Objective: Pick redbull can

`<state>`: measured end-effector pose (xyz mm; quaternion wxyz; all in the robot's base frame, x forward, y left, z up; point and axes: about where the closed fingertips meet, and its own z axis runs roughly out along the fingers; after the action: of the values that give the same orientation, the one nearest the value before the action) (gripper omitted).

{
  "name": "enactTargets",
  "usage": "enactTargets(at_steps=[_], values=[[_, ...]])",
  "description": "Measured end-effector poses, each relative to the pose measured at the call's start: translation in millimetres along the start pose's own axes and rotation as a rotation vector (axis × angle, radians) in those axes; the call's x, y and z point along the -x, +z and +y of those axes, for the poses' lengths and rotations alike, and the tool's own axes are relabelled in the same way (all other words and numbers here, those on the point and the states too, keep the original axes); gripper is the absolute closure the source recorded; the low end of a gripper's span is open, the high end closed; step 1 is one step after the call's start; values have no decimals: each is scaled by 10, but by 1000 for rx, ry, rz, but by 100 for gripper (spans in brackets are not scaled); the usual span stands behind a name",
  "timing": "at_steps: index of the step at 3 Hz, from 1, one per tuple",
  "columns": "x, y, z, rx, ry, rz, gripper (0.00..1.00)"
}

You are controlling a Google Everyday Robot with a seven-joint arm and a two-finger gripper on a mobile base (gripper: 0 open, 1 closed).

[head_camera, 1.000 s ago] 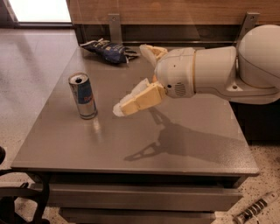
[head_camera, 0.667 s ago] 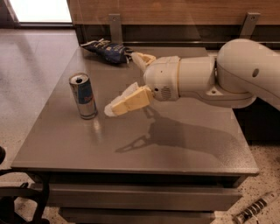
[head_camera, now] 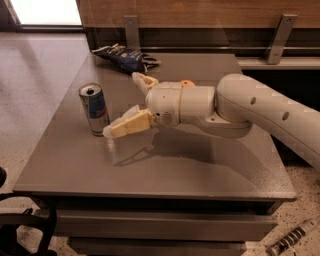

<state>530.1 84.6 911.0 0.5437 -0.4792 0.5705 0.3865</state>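
One slim, tall redbull can (head_camera: 94,109), metal with blue and silver panels, a red marking and a silver top, stands upright on the left part of the flat grey table (head_camera: 200,165), not far from that table's left edge. We see the gripper (head_camera: 121,104) just to the can's right, low over the tabletop, at the end of a thick white robot arm (head_camera: 265,107) that reaches in from the right side. Its claw is released: the two pale yellowish fingers (head_camera: 131,125) are spread wide apart and grasp nothing. The nearer finger points at the lower half of the can and its tip comes just beside the can's base; we cannot tell whether it touches. The farther finger angles toward the back of the table, well clear of the can, so the can stands beyond the fingertips rather than between them. Behind the gripper's rounded white wrist we make out part of a round orange fruit (head_camera: 187,83), mostly hidden by the arm. A crumpled dark blue snack bag (head_camera: 125,56) lies at the back left of the table, well apart from the can. The arm casts a dark shadow on the tabletop beneath itself. Beyond the table runs a wooden wall panel (head_camera: 200,12) with grey metal brackets (head_camera: 132,30) fixed to it.
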Motion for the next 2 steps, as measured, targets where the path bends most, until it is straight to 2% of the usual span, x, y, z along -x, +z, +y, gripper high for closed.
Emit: enactTargets(at_steps=[1, 2], values=[[-87, 206, 12, 16, -7, -42, 0], [-209, 447, 43, 35, -12, -31, 0]])
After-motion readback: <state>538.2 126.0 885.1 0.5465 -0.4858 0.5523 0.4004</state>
